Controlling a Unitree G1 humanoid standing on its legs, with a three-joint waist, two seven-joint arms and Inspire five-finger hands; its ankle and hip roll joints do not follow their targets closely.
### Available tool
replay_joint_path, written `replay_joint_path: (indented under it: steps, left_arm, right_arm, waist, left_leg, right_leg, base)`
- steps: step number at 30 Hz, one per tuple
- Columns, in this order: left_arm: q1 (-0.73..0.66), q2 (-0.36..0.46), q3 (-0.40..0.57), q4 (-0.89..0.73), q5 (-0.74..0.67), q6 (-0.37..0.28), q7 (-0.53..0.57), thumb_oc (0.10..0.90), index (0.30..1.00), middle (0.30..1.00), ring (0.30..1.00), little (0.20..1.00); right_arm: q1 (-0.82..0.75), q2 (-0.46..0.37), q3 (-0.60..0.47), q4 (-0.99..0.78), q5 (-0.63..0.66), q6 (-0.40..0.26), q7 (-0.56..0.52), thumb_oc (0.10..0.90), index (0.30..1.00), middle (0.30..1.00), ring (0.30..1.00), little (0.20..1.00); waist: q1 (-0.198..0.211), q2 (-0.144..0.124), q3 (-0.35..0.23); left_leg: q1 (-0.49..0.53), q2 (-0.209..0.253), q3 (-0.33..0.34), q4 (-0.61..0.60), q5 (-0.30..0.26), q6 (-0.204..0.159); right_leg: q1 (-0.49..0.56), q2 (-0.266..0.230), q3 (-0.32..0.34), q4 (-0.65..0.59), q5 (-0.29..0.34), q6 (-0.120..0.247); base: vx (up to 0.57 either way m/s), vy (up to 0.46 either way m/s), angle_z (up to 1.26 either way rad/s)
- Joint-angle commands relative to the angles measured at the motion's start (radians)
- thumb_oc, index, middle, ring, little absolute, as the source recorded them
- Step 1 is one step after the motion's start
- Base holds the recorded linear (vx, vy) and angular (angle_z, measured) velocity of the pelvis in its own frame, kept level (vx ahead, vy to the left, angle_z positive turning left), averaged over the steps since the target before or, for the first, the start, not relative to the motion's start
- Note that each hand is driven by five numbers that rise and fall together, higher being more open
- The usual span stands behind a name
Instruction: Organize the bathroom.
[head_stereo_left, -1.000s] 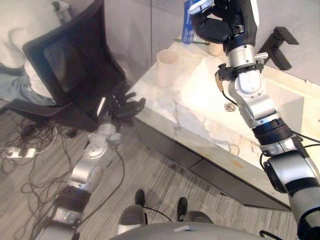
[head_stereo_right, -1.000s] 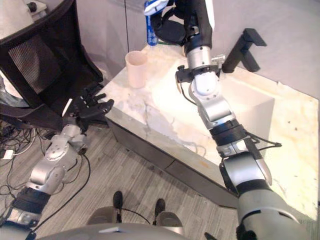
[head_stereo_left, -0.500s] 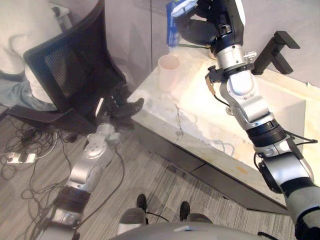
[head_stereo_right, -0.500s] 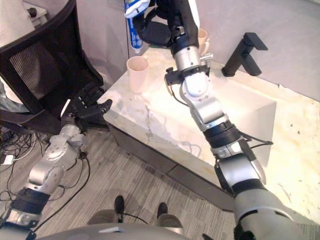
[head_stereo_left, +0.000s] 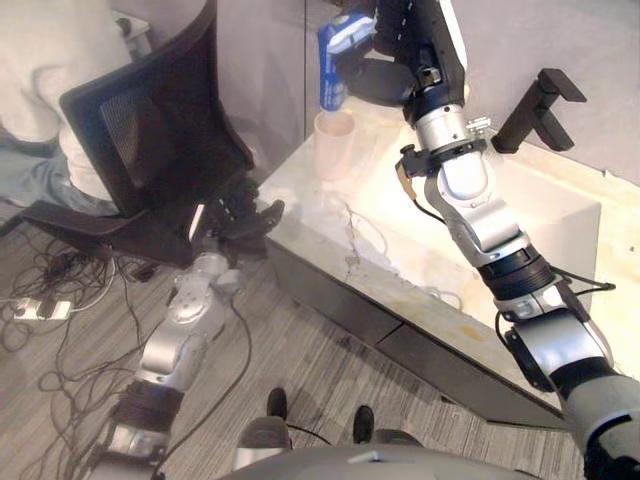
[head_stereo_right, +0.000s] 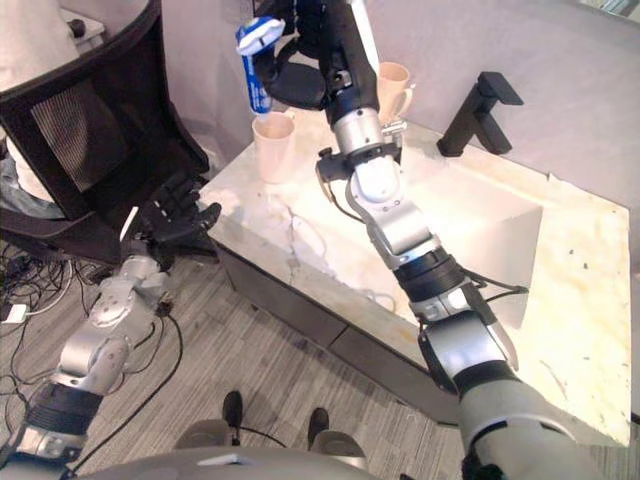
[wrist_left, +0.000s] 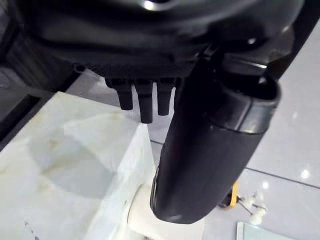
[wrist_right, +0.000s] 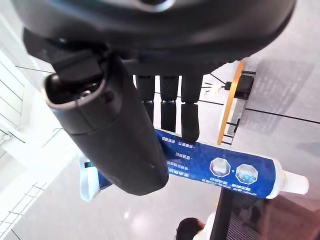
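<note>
Step in hand, as judged: stowing the toothpaste tube (head_stereo_right: 257, 67) in the pink cup (head_stereo_right: 273, 147)

- Right robot hand (head_stereo_right: 300, 72) raised above the far left corner of the table (head_stereo_right: 300, 235), fingers and thumb curled round the blue and white toothpaste tube
- Tube held off the table, roughly upright with a slight tilt, lower end just above the pink cup's open mouth, not yet inside
- Right wrist view: tube (wrist_right: 200, 167) pinned across the fingers by the thumb, cap end free

Next move, as judged: lower the tube straight down so the cap end enters the cup, then release; calls for centring over the narrow rim, since a push on the rim could tip the light cup towards the table edge

Left robot hand (head_stereo_left: 243, 213) low at the near left, off the table's edge, fingers spread and holding nothing; moving

Around:
- Second cup with a handle (head_stereo_right: 393, 86) farther along the back, behind the right arm
- Black tap (head_stereo_right: 480, 108) at the far side of the sink basin (head_stereo_right: 478, 232)
- Black mesh office chair (head_stereo_left: 140, 150) at the left, close to the left robot hand, well clear of the tube's path
</note>
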Motion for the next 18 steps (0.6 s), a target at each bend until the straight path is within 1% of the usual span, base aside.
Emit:
replay_joint_path:
  steps: [1, 2, 3, 6, 7, 9, 12, 13, 14, 16, 17, 18]
  left_arm:
    - [0.037, 0.021, 0.040, -0.016, 0.043, -0.067, 0.014, 0.800, 0.900, 0.900, 0.900, 0.900]
    - [0.049, 0.022, 0.052, -0.002, 0.045, -0.067, 0.038, 0.800, 0.900, 0.900, 0.900, 0.900]
    - [0.070, 0.020, 0.076, 0.030, 0.055, -0.083, 0.024, 0.800, 0.900, 0.900, 0.900, 0.900]
    - [0.100, 0.018, 0.110, 0.089, 0.075, -0.092, 0.034, 0.800, 0.900, 0.900, 0.900, 0.900]
    - [0.119, 0.018, 0.131, 0.142, 0.077, -0.107, 0.031, 0.800, 0.900, 0.900, 0.900, 0.900]
    - [0.140, 0.014, 0.153, 0.195, 0.104, -0.119, 0.036, 0.800, 0.900, 0.900, 0.900, 0.900]
    - [0.151, 0.016, 0.167, 0.231, 0.129, -0.109, 0.049, 0.800, 0.900, 0.900, 0.900, 0.900]
    - [0.169, 0.013, 0.182, 0.292, 0.132, -0.126, 0.041, 0.800, 0.900, 0.900, 0.900, 0.900]
    - [0.179, 0.012, 0.185, 0.330, 0.137, -0.129, 0.046, 0.800, 0.900, 0.900, 0.900, 0.900]
    - [0.183, 0.012, 0.186, 0.350, 0.138, -0.138, 0.043, 0.800, 0.900, 0.900, 0.900, 0.900]
    - [0.200, 0.011, 0.185, 0.443, 0.146, -0.163, 0.040, 0.800, 0.900, 0.900, 0.900, 0.900]
    - [0.204, 0.011, 0.184, 0.474, 0.122, -0.172, 0.031, 0.800, 0.900, 0.900, 0.900, 0.900]
  right_arm:
    - [-0.073, 0.006, -0.067, 0.002, 0.014, -0.123, -0.010, 0.400, 0.300, 0.300, 0.300, 0.300]
    - [-0.072, 0.003, -0.071, 0.006, 0.012, -0.127, -0.013, 0.400, 0.300, 0.300, 0.300, 0.300]
    - [-0.070, -0.002, -0.076, 0.016, 0.007, -0.135, -0.015, 0.400, 0.300, 0.300, 0.300, 0.300]
    - [-0.073, -0.012, -0.079, 0.039, 0.010, -0.147, -0.015, 0.400, 0.300, 0.300, 0.300, 0.300]
    - [-0.074, -0.018, -0.081, 0.053, 0.016, -0.150, -0.018, 0.400, 0.300, 0.300, 0.300, 0.300]
    - [-0.072, -0.024, -0.084, 0.067, 0.016, -0.155, -0.016, 0.400, 0.300, 0.300, 0.300, 0.300]
    - [-0.071, -0.028, -0.084, 0.080, 0.028, -0.162, -0.014, 0.400, 0.300, 0.300, 0.300, 0.300]
    - [-0.068, -0.033, -0.085, 0.093, 0.029, -0.167, -0.009, 0.400, 0.300, 0.300, 0.300, 0.300]
    - [-0.067, -0.038, -0.085, 0.103, 0.034, -0.170, -0.003, 0.400, 0.300, 0.300, 0.300, 0.300]
    - [-0.066, -0.038, -0.085, 0.104, 0.034, -0.169, 0.000, 0.400, 0.300, 0.300, 0.300, 0.300]
    - [-0.060, -0.046, -0.082, 0.124, 0.040, -0.180, 0.013, 0.400, 0.300, 0.300, 0.300, 0.300]
    - [-0.061, -0.049, -0.079, 0.133, 0.045, -0.182, 0.016, 0.400, 0.300, 0.300, 0.300, 0.300]
  waist:
    - [0.031, 0.007, -0.142]
    - [0.035, 0.007, -0.142]
    - [0.041, 0.008, -0.142]
    - [0.049, 0.008, -0.143]
    - [0.053, 0.009, -0.143]
    - [0.056, 0.010, -0.144]
    - [0.058, 0.012, -0.144]
    - [0.059, 0.012, -0.144]
    - [0.058, 0.014, -0.144]
    - [0.058, 0.014, -0.144]
    - [0.053, 0.017, -0.145]
    - [0.052, 0.018, -0.147]
  left_leg:
    - [0.034, 0.009, 0.000, 0.031, -0.090, -0.006]
    - [0.034, 0.009, -0.001, 0.030, -0.089, -0.007]
    - [0.033, 0.008, -0.003, 0.029, -0.087, -0.008]
    - [0.033, 0.008, -0.006, 0.028, -0.086, -0.010]
    - [0.033, 0.009, -0.007, 0.028, -0.085, -0.011]
    - [0.033, 0.009, -0.006, 0.027, -0.085, -0.012]
    - [0.034, 0.010, -0.005, 0.026, -0.083, -0.013]
    - [0.034, 0.011, -0.003, 0.023, -0.081, -0.014]
    - [0.035, 0.012, -0.002, 0.022, -0.080, -0.014]
    - [0.036, 0.012, -0.002, 0.022, -0.080, -0.015]
    - [0.037, 0.014, 0.002, 0.019, -0.078, -0.016]
    - [0.038, 0.015, 0.004, 0.018, -0.077, -0.017]
  right_leg:
    - [-0.036, -0.003, -0.032, 0.152, -0.142, 0.026]
    - [-0.035, -0.003, -0.034, 0.151, -0.142, 0.025]
    - [-0.032, -0.004, -0.037, 0.149, -0.142, 0.024]
    - [-0.030, -0.006, -0.044, 0.148, -0.143, 0.023]
    - [-0.027, -0.008, -0.048, 0.147, -0.143, 0.023]
    - [-0.025, -0.009, -0.051, 0.145, -0.145, 0.023]
    - [-0.023, -0.010, -0.053, 0.143, -0.145, 0.024]
    - [-0.022, -0.011, -0.052, 0.140, -0.144, 0.024]
    - [-0.021, -0.011, -0.053, 0.139, -0.143, 0.025]
    - [-0.021, -0.012, -0.053, 0.139, -0.142, 0.025]
    - [-0.023, -0.013, -0.051, 0.137, -0.141, 0.027]
    - [-0.023, -0.014, -0.051, 0.135, -0.139, 0.029]
  base:
    - [0.02, -0.021, 0.04]
    - [0.00, 0.000, 0.00]
    - [0.00, 0.000, 0.00]
    - [0.01, -0.007, 0.03]
    - [0.03, -0.020, 0.14]
    - [0.03, -0.015, 0.14]
    - [0.02, -0.010, 0.04]
    - [0.04, -0.024, 0.04]
    - [0.04, -0.023, 0.04]
    - [0.02, -0.013, 0.04]
    - [0.03, -0.020, 0.06]
    - [0.04, -0.022, 0.07]
